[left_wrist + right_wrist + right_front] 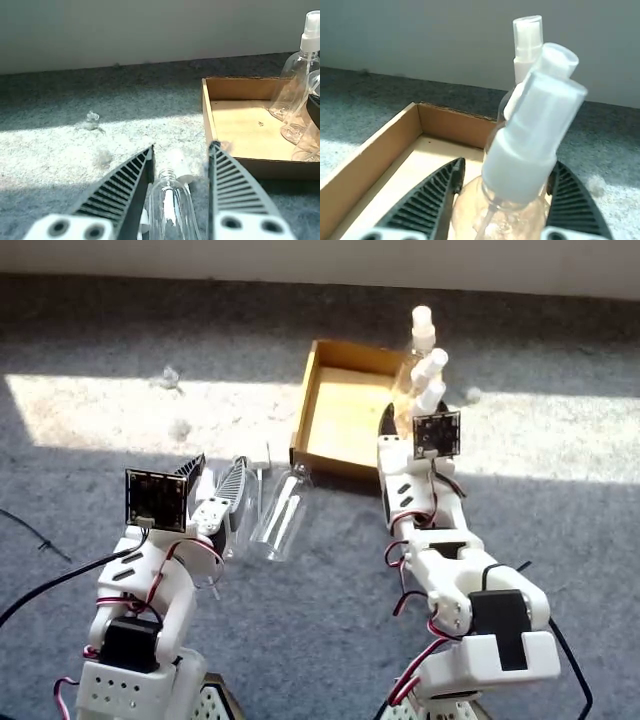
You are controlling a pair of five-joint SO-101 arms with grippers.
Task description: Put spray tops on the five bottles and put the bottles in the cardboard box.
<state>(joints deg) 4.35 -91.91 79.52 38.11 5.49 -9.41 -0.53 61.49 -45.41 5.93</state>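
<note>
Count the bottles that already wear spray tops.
3: far bottle and middle bottle standing in the cardboard box, near bottle in the right gripper. Others may be hidden.

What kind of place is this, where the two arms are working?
Probably an indoor room: grey carpet lies under everything, a plain pale wall rises behind, and a strip of sunlight crosses the carpet by the cardboard box.

Clear bottle (pixel 280 518) on carpet (pixel 100 420), near cardboard box (pixel 303 410)

Maybe three capped bottles (pixel 431 368) boxed, open bottle (pixel 280 515) outside
</note>
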